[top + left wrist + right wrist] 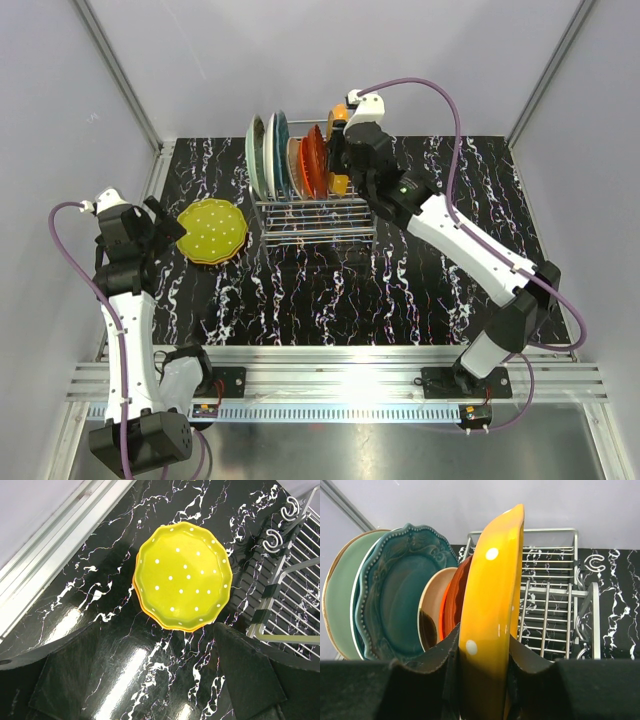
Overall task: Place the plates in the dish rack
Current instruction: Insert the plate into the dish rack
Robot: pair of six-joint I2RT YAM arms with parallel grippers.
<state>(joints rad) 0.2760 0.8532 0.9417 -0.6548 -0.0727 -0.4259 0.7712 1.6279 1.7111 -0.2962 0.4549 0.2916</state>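
The chrome dish rack point(318, 222) point(547, 605) point(295, 580) stands at the back of the black marbled table. Standing on edge in it, from left, are a mint green plate point(257, 155) point(340, 605), a teal plate point(278, 150) point(402, 595), a cream plate point(296, 165) point(432, 605) and a red-orange plate point(314, 160) point(454, 605). My right gripper point(340, 160) point(482, 650) is shut on an orange dotted plate point(340, 184) point(492, 580), held upright over the rack right of the red-orange one. A yellow-green dotted plate point(212, 231) point(182, 575) lies flat on another orange plate left of the rack. My left gripper point(165, 225) point(152, 645) is open just beside that stack.
White enclosure walls stand close on the left, back and right. An aluminium rail point(340, 375) runs along the near edge with both arm bases. Purple cables point(450, 110) loop off each arm. The rack's right slots point(555, 580) hold no plates.
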